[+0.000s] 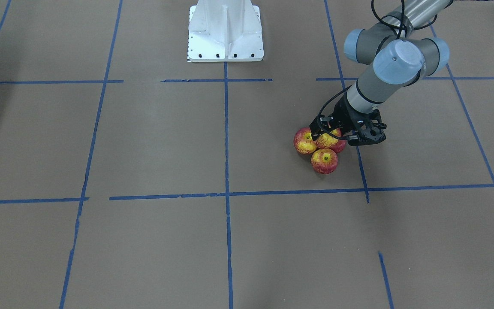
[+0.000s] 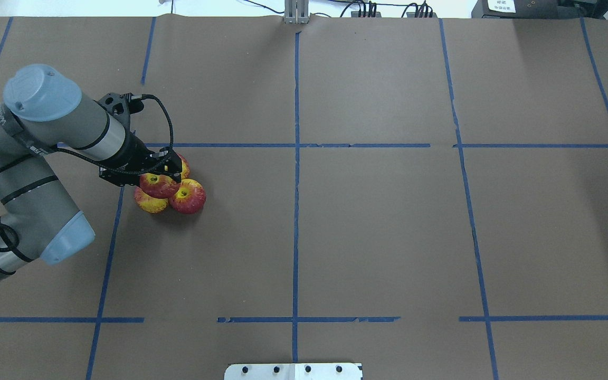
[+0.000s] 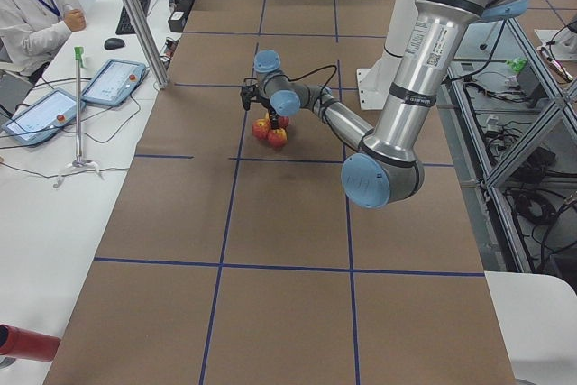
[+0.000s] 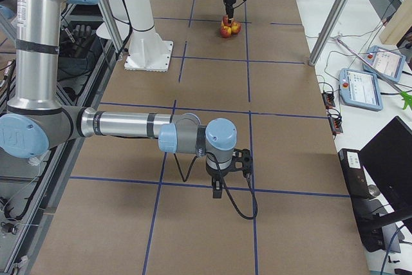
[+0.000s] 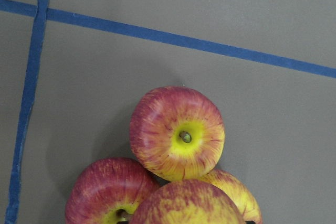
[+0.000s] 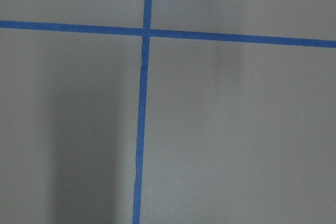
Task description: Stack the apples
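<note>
glossy apples (image 5: 177,132), matt brown paper table (image 2: 367,232)

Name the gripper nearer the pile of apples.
Left. The left gripper sits directly over the apples, at the top one; the right gripper hangs far away across the table.

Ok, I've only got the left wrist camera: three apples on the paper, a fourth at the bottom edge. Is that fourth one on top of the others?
Observer: Yes, overhead the top apple rests on the three base apples.
Operator: Is the gripper on it?
Observer: The left gripper straddles it in the front view; whether it grips, I cannot tell.
Operator: And the other arm?
Observer: The right gripper hangs over bare paper, far from the pile.
</note>
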